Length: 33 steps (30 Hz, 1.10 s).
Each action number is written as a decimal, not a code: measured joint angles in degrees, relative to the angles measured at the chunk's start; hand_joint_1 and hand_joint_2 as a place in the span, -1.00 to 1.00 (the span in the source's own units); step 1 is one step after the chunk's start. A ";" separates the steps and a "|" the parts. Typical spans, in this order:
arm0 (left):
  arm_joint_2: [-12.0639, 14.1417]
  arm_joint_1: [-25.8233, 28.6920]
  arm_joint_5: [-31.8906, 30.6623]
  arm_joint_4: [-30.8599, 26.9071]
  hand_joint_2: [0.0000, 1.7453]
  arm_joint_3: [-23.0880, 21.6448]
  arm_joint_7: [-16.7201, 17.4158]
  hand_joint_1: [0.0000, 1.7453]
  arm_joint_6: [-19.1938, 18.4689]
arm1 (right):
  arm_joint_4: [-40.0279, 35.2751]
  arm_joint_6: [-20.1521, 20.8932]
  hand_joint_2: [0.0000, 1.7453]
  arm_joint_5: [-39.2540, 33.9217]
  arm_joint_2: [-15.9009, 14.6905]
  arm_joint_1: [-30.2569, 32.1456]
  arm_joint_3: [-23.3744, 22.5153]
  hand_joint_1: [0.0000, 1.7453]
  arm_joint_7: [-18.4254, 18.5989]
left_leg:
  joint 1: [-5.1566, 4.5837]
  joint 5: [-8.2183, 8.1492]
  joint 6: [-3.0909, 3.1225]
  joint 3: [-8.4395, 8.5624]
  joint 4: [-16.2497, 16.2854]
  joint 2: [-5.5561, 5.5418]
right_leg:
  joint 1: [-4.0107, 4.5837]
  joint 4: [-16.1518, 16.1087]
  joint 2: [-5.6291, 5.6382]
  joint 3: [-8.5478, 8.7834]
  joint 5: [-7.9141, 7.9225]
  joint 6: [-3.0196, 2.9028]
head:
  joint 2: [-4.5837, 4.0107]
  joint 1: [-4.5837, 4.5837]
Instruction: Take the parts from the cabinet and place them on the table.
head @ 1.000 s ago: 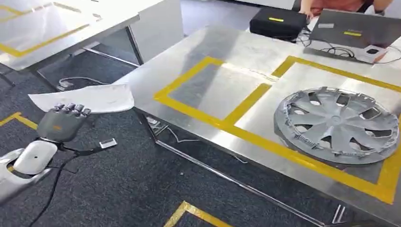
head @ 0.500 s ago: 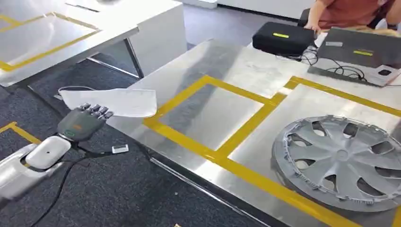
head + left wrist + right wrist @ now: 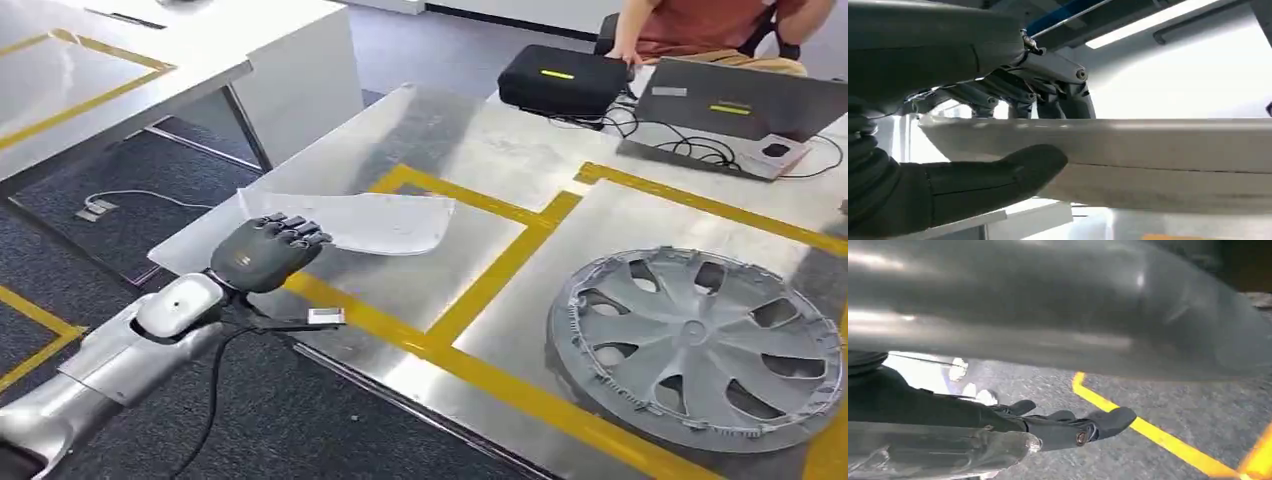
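One white panel (image 3: 365, 220) in left hand (image 3: 262, 252)

On the table (image 3: 480, 150) in front of you, the wheel cover (image 3: 698, 345) lies to the right inside a taped square. The flat panel (image 3: 355, 221), held by the left hand (image 3: 262, 252), sits over the table's left edge, left of the wheel cover. Behind, a case (image 3: 562, 80) and a laptop (image 3: 735, 105) stand side by side (a person (image 3: 705, 30) sits beyond them). Another table (image 3: 110, 75) stands far left.
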 joint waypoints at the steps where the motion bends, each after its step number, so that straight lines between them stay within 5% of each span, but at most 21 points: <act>1: 0.15 0.10 0.24 0.04 1.00 -0.09 0.00 0.58 -0.07 | 0.00 0.13 -1.00 0.02 0.00 0.19 0.16 -1.00 0.18 | 0.08 0.66 -1.05 0.05 -0.04 -0.03 | 0.20 0.32 -0.12 0.03 -1.55 -1.06 | 0.00 0.22; 3: 0.33 0.11 0.61 0.04 1.00 -0.22 -0.02 0.58 -0.11 | 0.00 0.24 -1.00 0.07 0.00 0.30 0.22 -1.00 0.15 | -0.06 0.89 -0.19 0.09 0.00 -0.10 | 0.13 0.09 -0.34 0.24 -0.27 -1.28 | 0.00 0.18; 6: 0.59 0.26 0.61 0.04 1.00 -0.44 -0.07 0.58 -0.33 | 0.00 0.33 -1.00 0.09 0.00 0.26 0.31 -1.00 0.13 | -0.13 0.92 0.00 0.07 0.01 -0.18 | -0.02 -0.31 -0.40 0.46 0.08 -0.20 | 0.00 0.18; 10: 1.47 1.11 0.41 0.02 1.00 -0.26 -0.07 0.58 -0.81 | 0.00 0.31 -1.00 0.28 0.00 0.30 0.75 -1.00 0.11 | -0.16 0.81 0.31 0.07 0.02 -0.18 | -0.08 -0.44 -0.37 0.50 0.07 -0.03 | 0.00 0.18; 24: 3.21 2.67 -1.24 0.00 1.00 0.94 -0.07 0.58 -1.00 | 0.00 0.33 -1.00 0.61 0.00 0.24 1.64 -1.00 0.11 | -0.10 0.78 0.32 0.09 -0.13 -0.18 | -0.01 -0.39 -0.37 0.40 -0.12 0.26 | 0.00 0.16; 33: 4.44 -2.85 -4.66 2.21 1.00 -1.01 -1.22 0.58 -5.93 | -0.09 0.42 -1.00 1.18 0.00 -0.12 2.63 -1.00 0.13 | -0.07 0.88 0.23 0.10 -0.13 -0.21 | 0.02 -0.37 -0.37 0.38 -0.04 0.18 | 0.00 0.16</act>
